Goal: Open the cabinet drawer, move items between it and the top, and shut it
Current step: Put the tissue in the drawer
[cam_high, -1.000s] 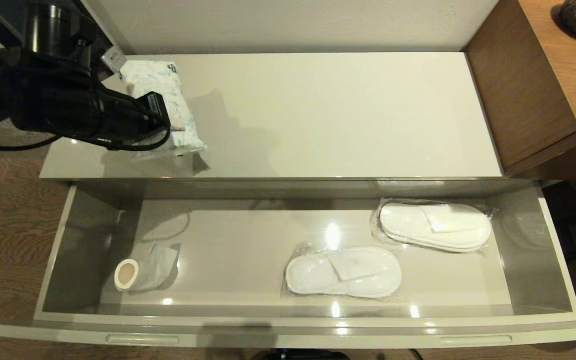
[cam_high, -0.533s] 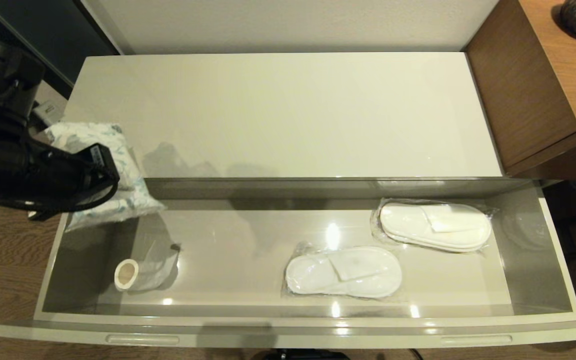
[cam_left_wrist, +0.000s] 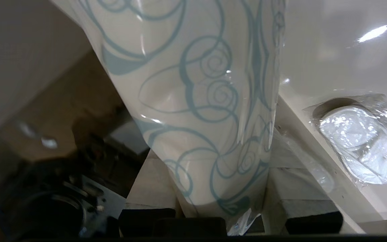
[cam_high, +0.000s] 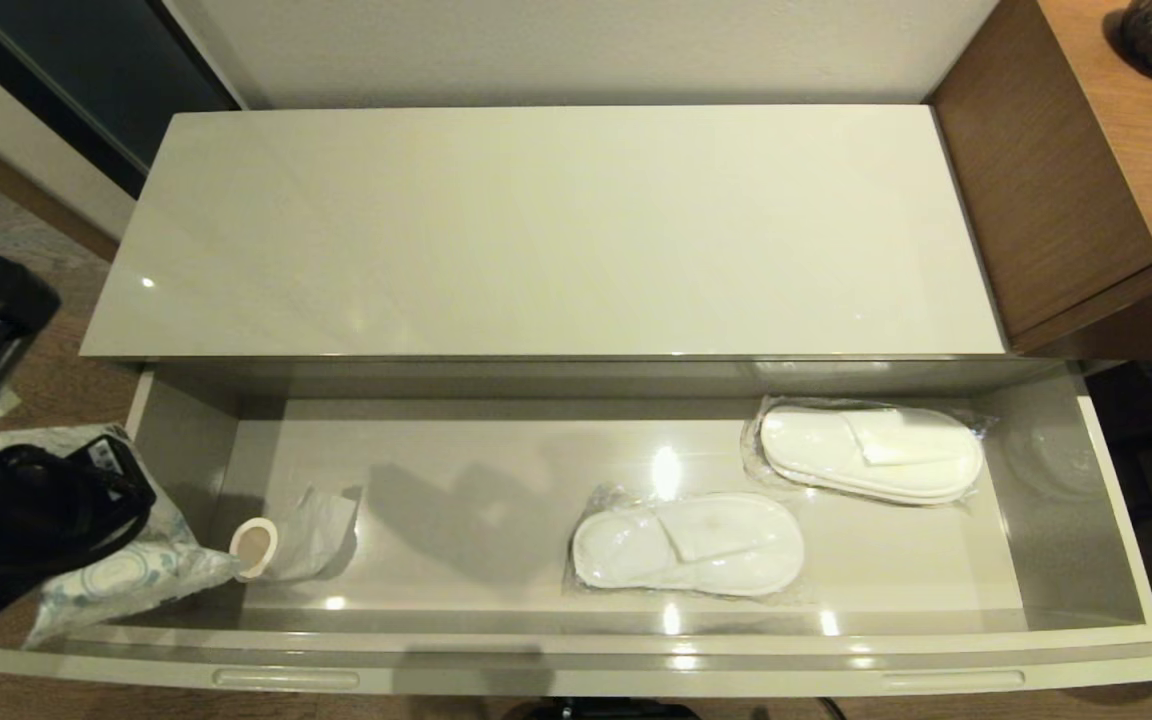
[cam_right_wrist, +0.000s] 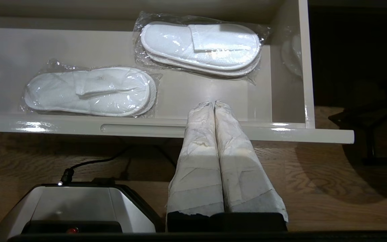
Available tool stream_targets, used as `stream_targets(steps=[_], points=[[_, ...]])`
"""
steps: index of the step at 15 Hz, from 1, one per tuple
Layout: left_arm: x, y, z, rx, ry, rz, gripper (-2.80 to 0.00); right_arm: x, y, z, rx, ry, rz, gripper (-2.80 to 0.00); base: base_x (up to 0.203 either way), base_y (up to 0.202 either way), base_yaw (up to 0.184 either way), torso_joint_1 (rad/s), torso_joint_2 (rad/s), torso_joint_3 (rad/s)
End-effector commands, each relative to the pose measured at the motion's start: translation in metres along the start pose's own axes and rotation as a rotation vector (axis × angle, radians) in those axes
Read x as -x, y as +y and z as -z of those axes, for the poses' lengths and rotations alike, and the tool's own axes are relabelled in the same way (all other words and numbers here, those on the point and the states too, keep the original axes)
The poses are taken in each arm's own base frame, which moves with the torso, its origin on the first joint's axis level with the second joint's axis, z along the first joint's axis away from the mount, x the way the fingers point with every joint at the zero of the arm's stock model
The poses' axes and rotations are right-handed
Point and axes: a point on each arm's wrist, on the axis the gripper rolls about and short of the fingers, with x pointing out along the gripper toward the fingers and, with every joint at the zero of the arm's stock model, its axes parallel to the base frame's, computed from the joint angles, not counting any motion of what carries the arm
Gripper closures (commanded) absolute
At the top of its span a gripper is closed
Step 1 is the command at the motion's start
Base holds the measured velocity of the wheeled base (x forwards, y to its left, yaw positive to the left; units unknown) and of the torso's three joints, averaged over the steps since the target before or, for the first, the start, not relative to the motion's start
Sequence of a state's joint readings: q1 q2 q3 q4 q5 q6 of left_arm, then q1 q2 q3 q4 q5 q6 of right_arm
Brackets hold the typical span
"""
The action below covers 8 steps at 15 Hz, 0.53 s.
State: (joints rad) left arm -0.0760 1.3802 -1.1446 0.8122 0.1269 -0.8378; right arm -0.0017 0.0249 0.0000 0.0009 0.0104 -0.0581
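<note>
- The cabinet drawer (cam_high: 576,640) is standing fully open; opening is judged done.
- The printed bundle (cam_high: 126,570) is being held clamped in the left gripper (cam_high: 111,490) over the drawer's 8 o'clock corner.
- Slippers (cam_high: 686,542) are lying inside; the top (cam_high: 536,230) is being left unused.
- The right gripper (cam_right_wrist: 215,111), fingers together, is parked by the drawer front.
- Release and closing are judged outstanding.

The open cabinet drawer (cam_high: 1066,520) holds two packs of slippers (cam_high: 688,543) and a wrapped roll (cam_high: 286,540); the top (cam_high: 556,230) is bare.

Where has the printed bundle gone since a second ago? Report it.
Yes: the printed bundle, held by the left gripper, came off the top down to the drawer's left end.
</note>
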Motion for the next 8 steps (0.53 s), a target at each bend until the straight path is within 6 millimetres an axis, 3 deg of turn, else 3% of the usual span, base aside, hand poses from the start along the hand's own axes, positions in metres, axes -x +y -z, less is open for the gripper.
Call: stream_targets(steps=[1, 7, 8], points=[[-0.03, -0.005, 0.0, 0.038, 0.087, -0.079, 0.0, 0.0, 0.0, 0.001, 0.0, 0.002, -0.002, 0.0, 0.0, 0.0, 0.0, 0.0, 0.0, 0.0], [-0.038, -0.018, 0.013, -0.01, 0.189, 0.014, 0.0, 0.0, 0.0, 0.0, 0.0, 0.001, -0.001, 0.0, 0.0, 0.0, 0.0, 0.0, 0.0, 0.0], [-0.043, -0.023, 0.012, -0.025, 0.183, 0.1, 0.0, 0.0, 0.0, 0.001, 0.0, 0.002, -0.002, 0.0, 0.0, 0.0, 0.0, 0.0, 0.0, 0.0]])
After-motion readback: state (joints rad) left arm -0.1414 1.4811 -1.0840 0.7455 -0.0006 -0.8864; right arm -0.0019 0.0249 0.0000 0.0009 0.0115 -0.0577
